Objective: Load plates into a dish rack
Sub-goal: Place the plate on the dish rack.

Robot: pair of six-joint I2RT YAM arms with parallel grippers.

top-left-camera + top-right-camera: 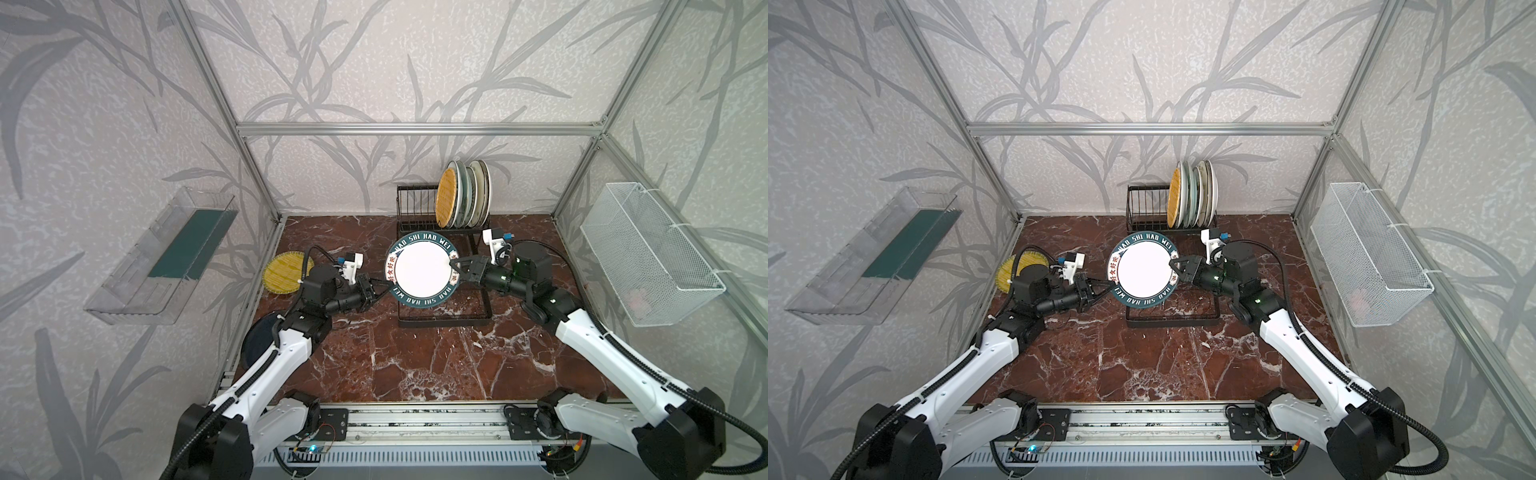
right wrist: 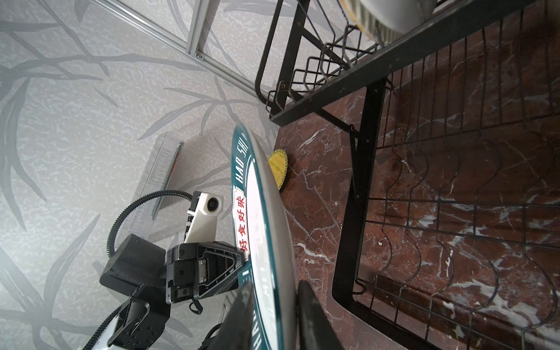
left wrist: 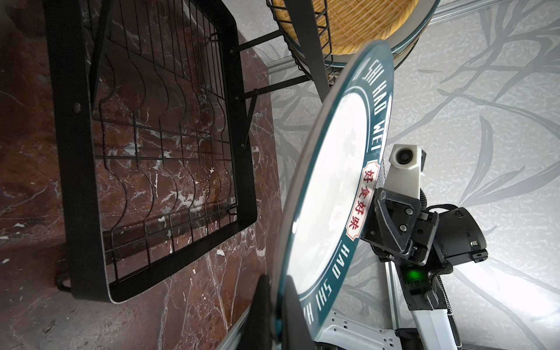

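Over the dish rack (image 1: 442, 323) tray, a lettered plate (image 1: 422, 272): left tool (image 1: 384, 286) pinches one rim; right tool (image 1: 454, 264) straddles the opposite, grip unclear. Behind, racked plates (image 1: 469, 195); woven plate (image 1: 282, 272) on tabletop (image 1: 415, 365).

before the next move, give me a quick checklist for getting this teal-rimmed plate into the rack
1. The left gripper clamped on the teal-rimmed plate: ok.
2. The right gripper firmly closed on the opposite rim: cannot tell; it straddles the rim.
3. Plate turned on edge for a slot: not ok, it is held face-up.
4. Free slots in the dish rack beside the orange woven plate: ok.
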